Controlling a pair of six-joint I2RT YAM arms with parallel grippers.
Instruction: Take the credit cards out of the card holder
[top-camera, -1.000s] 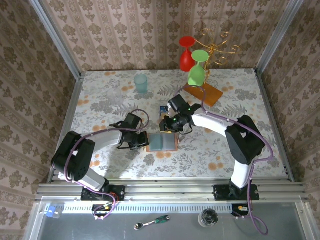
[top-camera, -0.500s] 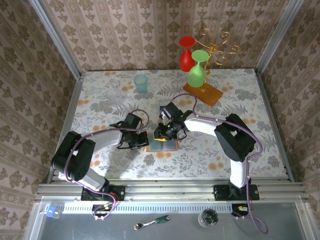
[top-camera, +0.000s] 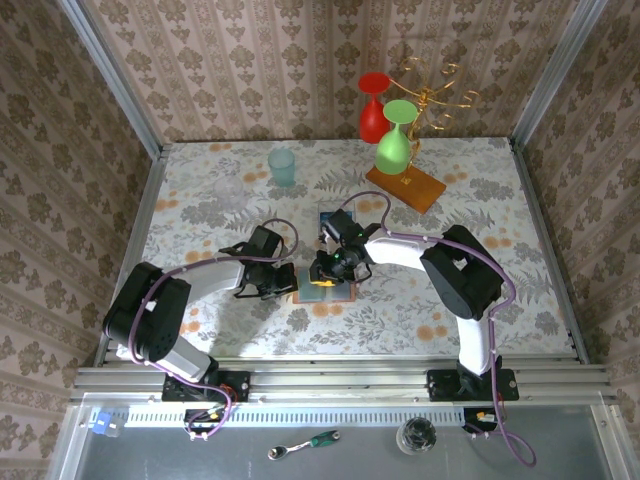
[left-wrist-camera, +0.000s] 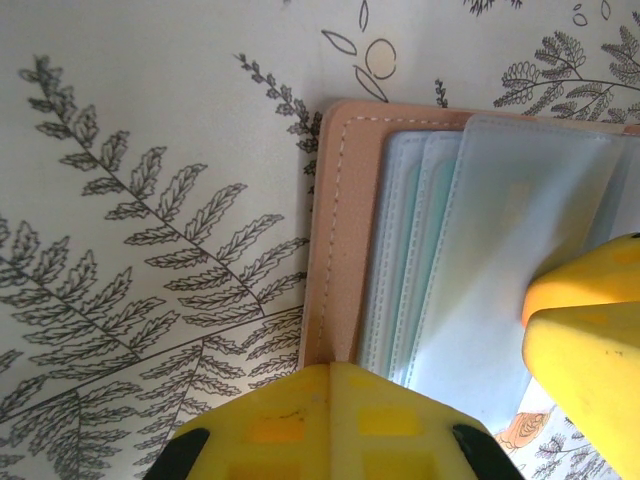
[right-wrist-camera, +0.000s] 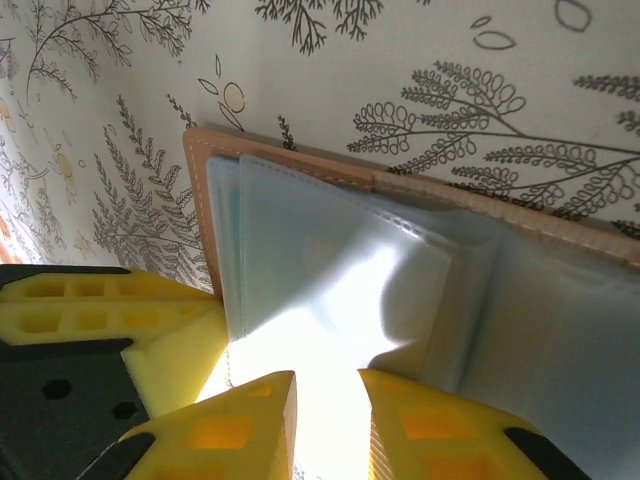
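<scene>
Holder (left-wrist-camera: 335, 220): laid open on counter (left-wrist-camera: 150, 100).
Left fingers (left-wrist-camera: 330, 420): clenched at its edge.
Right fingers (right-wrist-camera: 230, 430): over sleeves (right-wrist-camera: 330, 260); grasp cannot be told.

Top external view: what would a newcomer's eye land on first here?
Mid-table, two grippers meet over the open card holder: the left gripper sits on its left edge, and the right gripper hangs over its clear sleeves. At the far right, a red glass and a green glass hang upside down from a gold rack.
</scene>
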